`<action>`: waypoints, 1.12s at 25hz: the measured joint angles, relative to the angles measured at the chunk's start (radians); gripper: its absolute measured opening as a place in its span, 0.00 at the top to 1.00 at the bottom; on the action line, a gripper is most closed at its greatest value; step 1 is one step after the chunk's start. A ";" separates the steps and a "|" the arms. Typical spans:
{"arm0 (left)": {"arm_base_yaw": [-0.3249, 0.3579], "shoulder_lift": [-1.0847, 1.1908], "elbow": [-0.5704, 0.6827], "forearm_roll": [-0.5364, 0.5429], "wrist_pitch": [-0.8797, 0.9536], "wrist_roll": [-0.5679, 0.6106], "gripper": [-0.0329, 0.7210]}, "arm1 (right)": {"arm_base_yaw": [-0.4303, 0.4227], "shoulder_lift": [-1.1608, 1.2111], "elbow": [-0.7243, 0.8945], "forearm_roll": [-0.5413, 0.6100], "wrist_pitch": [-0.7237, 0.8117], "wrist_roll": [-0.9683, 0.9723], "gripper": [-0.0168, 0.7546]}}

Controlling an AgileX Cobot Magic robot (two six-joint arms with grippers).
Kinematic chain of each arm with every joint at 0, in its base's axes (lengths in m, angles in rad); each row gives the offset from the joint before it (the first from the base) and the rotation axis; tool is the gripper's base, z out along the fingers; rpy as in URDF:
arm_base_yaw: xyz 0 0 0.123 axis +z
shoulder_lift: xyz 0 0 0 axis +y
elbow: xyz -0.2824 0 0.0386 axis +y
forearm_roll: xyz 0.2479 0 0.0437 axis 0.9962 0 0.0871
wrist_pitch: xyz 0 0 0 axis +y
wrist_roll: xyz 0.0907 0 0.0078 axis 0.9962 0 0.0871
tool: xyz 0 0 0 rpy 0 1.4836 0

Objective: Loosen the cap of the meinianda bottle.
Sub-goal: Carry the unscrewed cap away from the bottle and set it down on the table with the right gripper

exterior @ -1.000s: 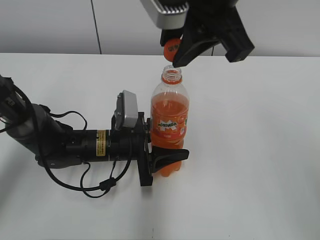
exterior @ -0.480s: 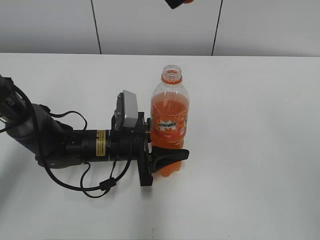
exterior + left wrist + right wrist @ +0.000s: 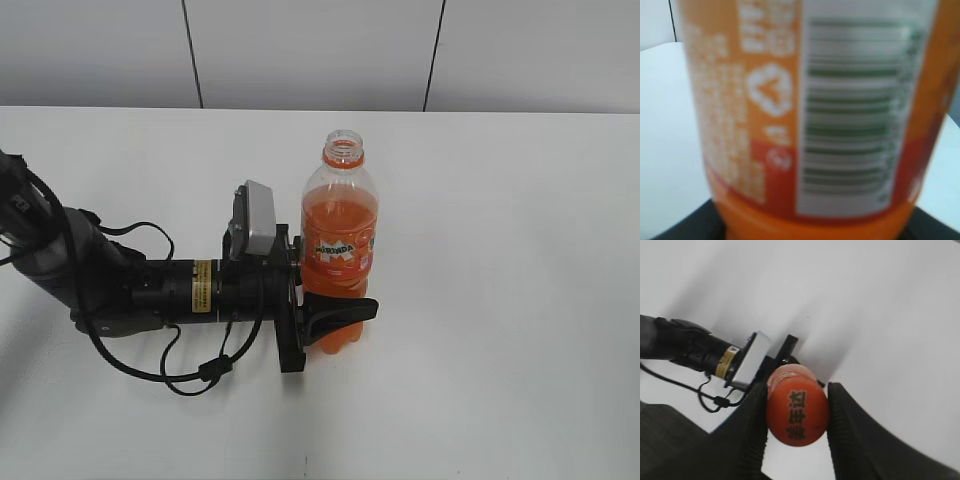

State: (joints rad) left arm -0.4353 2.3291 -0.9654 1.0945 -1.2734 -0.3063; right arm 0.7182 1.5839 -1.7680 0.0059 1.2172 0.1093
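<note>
Cap off, bottle pinned mid-frame on white desk.
My right claw pinches the ribbed orange screw cap; left claw clamps the tall clear orange-soda bottle. Open mouth: any jolt could spill.

A plain white table fills the scene, and behind it runs a pale grey wall split by two dark vertical seams into panels.

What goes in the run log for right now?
cap: off, in right jaws | bottle: upright, neck open, clamped by left jaws | table: white
</note>
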 joint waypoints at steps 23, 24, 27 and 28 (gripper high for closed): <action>0.000 0.000 0.000 0.001 -0.001 0.000 0.45 | -0.679 0.000 0.000 0.098 0.001 -0.102 0.63; 0.000 0.000 0.000 0.001 -0.001 0.000 0.45 | -0.681 0.000 0.000 0.105 0.001 -0.103 0.63; 0.000 0.000 0.000 0.001 0.000 0.000 0.45 | -0.681 0.012 0.020 0.130 -0.001 -0.109 0.63; 0.000 0.000 0.000 0.001 0.000 0.000 0.45 | -0.681 0.022 0.035 0.137 -0.001 -0.109 0.63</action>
State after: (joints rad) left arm -0.4353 2.3291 -0.9654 1.0954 -1.2735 -0.3063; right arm 0.0375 1.6054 -1.7332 0.1424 1.2159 0.0000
